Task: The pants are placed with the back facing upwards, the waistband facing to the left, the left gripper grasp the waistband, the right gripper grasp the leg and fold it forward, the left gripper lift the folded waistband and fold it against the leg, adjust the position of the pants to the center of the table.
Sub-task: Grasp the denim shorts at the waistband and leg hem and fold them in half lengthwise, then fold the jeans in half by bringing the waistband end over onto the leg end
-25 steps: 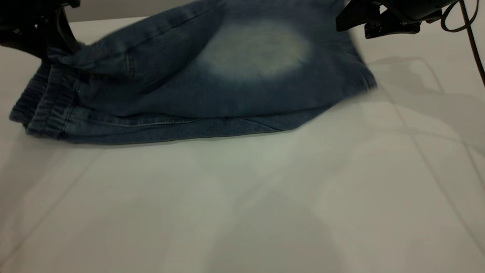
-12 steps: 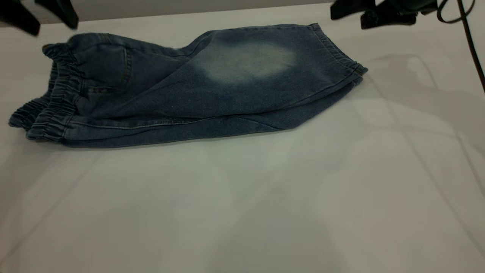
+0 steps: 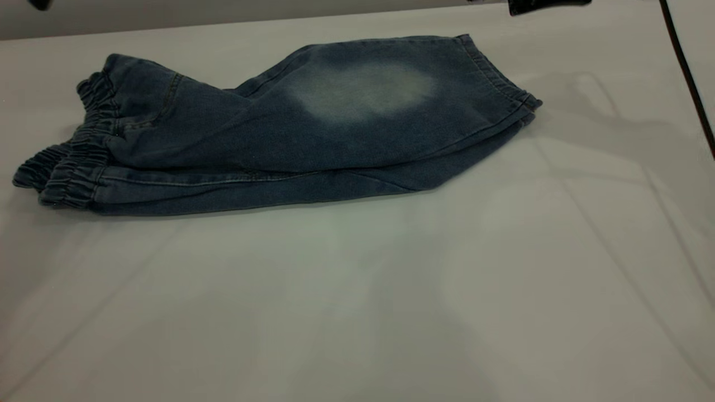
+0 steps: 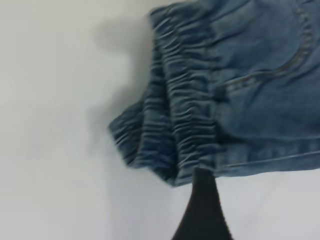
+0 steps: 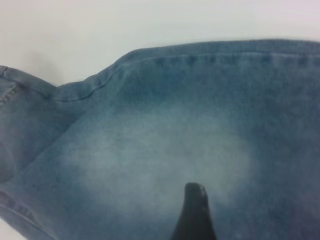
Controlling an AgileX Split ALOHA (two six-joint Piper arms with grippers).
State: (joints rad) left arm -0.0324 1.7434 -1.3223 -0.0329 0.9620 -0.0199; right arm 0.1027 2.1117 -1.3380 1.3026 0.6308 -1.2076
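My left claw has let go and pulled up off the waistband. In the exterior view only a dark scrap of it shows at the far left corner, and in its own wrist view one black finger hangs over the gathered elastic with nothing in it; whether its fingers stand apart or together I cannot tell. A second ago it was down on that waistband corner, half a second ago just above it.

The pants now lie flat and settled on the desk, toward its far left part, waistband to the left. The leg with the pale oval is folded over on top, its hem at the right, roughly stacked on the leg beneath.

My right claw has risen too, nearly out of the exterior view at the top right; its wrist view shows one finger over the oval, holding no cloth, aperture unclear.

I judge the first fold finished. Next I must retake the waistband and carry it across to the hem.
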